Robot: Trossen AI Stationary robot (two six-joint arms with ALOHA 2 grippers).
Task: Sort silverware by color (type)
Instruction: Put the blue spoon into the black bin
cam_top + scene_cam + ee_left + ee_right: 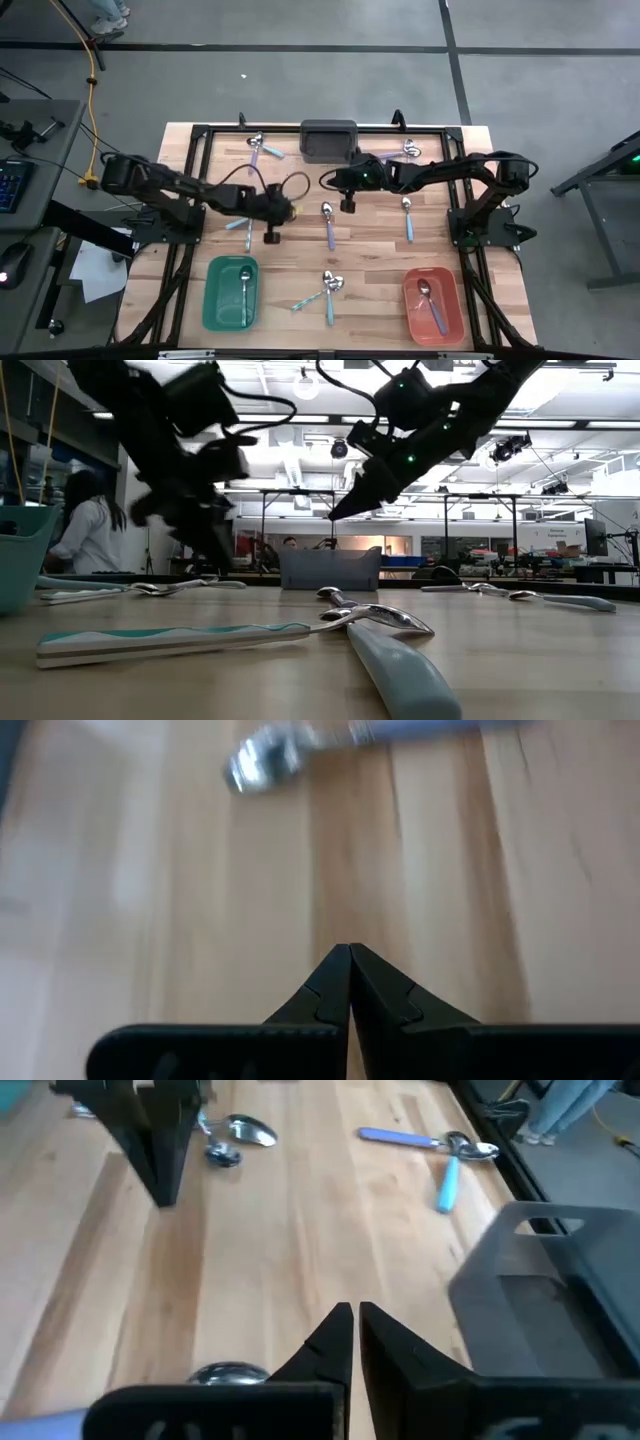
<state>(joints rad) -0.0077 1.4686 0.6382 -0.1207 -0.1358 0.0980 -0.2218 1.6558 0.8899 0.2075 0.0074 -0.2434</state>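
Spoons, small, shiny metal bowls on thin coloured handles, scattered over the pale wooden slatted tabletop (370, 255).

- Green rectangular tray (212, 300), near left: one teal-handled spoon (246, 290) inside.
- Left tool (270, 238), empty, fingers pressed together, hovering left of centre just beside a light blue spoon (240, 224).
- Purple-handled spoon (329, 224) at centre; crossed teal and blue pair (324, 290) nearer the front edge.
- Dark grey bin (328, 139), far edge.
- Right tool (347, 204), empty, fingers closed to a sliver, above the centre.
- Light blue spoon (407, 216), right of centre.
- Orange-red tray (412, 312), near right: one purple spoon (430, 303).

Handling, by judgement: light, stiff, slippery at the bowl; grip the handle mid-length.
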